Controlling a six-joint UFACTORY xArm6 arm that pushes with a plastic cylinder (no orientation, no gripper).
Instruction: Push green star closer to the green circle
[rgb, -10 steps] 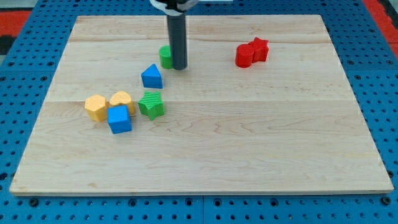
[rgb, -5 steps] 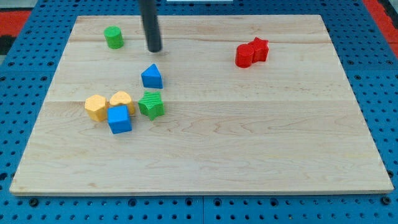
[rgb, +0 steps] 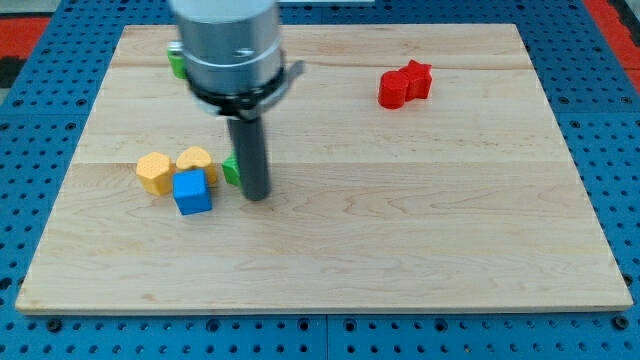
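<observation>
Contact looks made: my tip (rgb: 257, 195) sits against the green star (rgb: 232, 167), mostly hidden behind the rod, left of the desk's (rgb: 420, 240) centre; no jaws on this rig. Green circle (rgb: 176, 60) peeks out near the far-left corner; best push runs steadily toward it, skirting the yellow blocks (rgb: 172, 168) and blue cube (rgb: 192, 191).

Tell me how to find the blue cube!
Start at the wooden board and look to the view's left, where three blocks huddle together. The blue cube is the lowest one, touching the yellow heart and the yellow block beside it. It alone there is blue and square-sided.
</observation>
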